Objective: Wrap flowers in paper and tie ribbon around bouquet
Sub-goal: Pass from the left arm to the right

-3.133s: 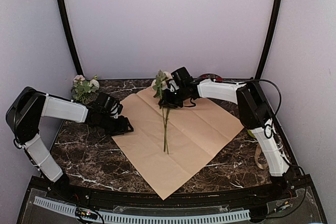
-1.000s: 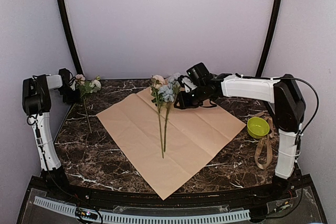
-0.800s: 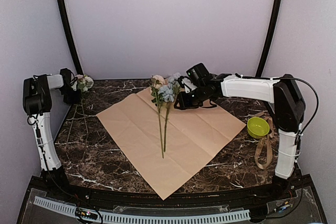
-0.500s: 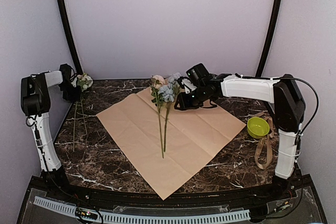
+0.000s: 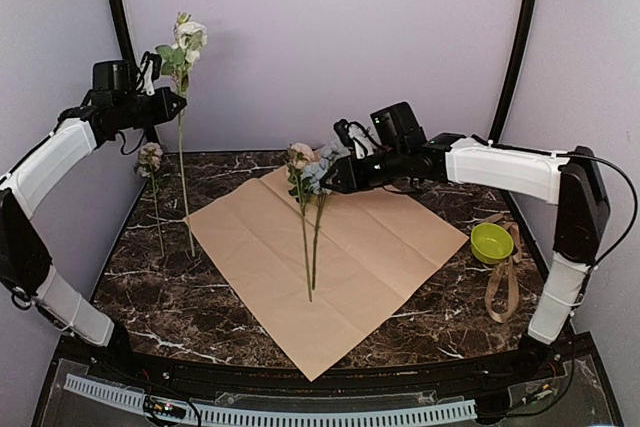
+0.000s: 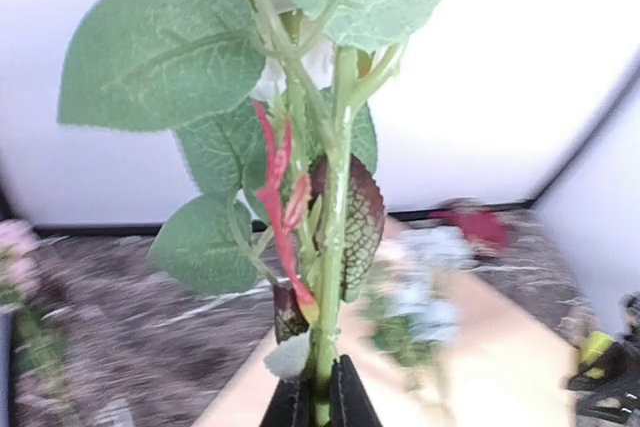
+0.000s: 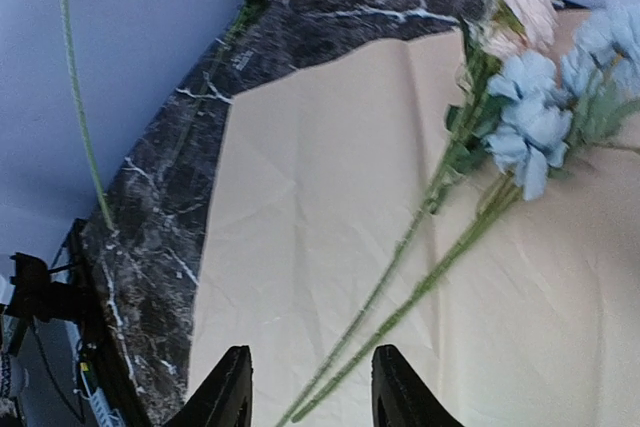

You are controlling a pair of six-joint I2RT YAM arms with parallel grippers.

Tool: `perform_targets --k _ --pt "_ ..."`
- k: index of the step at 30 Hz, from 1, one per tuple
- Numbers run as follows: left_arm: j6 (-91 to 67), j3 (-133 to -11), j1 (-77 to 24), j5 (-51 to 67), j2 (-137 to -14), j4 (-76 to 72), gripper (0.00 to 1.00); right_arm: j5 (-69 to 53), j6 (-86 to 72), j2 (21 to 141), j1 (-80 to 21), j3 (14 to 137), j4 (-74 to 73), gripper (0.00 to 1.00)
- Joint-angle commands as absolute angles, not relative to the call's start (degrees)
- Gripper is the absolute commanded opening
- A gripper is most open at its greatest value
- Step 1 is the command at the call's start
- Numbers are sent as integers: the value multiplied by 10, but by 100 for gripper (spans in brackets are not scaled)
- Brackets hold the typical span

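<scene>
2 flowers (image 5: pixel 316 177) lie on flat tan paper (image 5: pixel 370 247), 1 white flower (image 5: pixel 188 37) upright aloft

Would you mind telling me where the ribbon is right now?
In the top view, the ribbon lies at the right side of the table, beside the green bowl and clear of the paper.

leafy flower stem (image 6: pixel 333 277) between closed fingers (image 6: pixel 352 402)

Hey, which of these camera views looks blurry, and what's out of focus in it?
Left wrist view: the flower stem pinched in the left claw is fairly sharp, while the marble table, paper and blue flowers behind are smeared and the wall is washed out white. Right wrist view: crisp, though tilted. Top external view: sharp and evenly lit.
</scene>
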State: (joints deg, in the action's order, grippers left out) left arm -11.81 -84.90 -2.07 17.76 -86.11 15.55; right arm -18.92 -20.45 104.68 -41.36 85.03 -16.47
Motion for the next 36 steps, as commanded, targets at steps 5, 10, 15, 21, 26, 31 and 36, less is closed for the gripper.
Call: perform_targets --k 5,10,15,21,26,31,36 --pt "-275 -699 -219 256 -768 -177 0 -340 -214 993 -482 829 74 47" --pt "-287 -686 -299 238 -784 -238 0 -328 -243 1016 -497 860 98 61" --pt "-294 -686 -334 235 -809 -267 0 -323 -248 1035 -502 871 97 63" --pt "-305 -680 -344 239 -821 -283 0 -287 -252 1035 -501 872 70 9" --pt "-285 -678 -345 223 -815 -251 0 -249 -267 1017 -495 854 60 0" --pt "-217 -697 -344 121 -806 -100 86 -226 -330 1018 -452 845 17 0" --pt "-134 -724 -324 -50 -824 73 99 -256 -405 1068 -390 829 1 0"
